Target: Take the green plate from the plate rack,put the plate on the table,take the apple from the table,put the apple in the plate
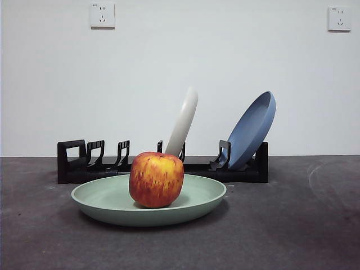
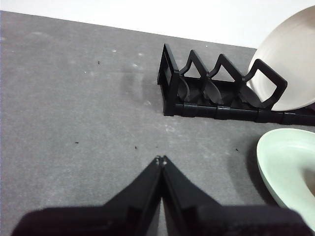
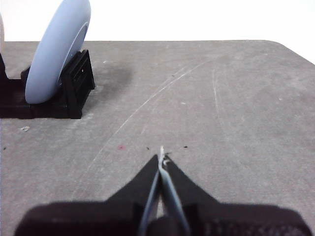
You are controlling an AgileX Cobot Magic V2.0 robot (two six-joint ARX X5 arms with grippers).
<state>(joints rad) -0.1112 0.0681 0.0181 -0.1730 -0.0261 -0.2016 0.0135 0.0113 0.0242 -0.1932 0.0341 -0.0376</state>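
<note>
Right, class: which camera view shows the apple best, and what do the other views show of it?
The front view: the apple appears whole, resting in the green plate. The left wrist view catches only the plate's edge with a sliver of the apple visible; the right wrist view shows neither.

Both grippers' matte black jaws taper to thin tips.

- A dark grey, rough tabletop (image 1: 315, 225) with faint pale scuffs and a curved scratch runs back to a white wall.
- The green plate (image 1: 101, 199) sits flat on it near the front.
- Just behind, the black plate rack (image 1: 73, 160) stands lengthwise on the same surface, its feet on the grey.
</note>
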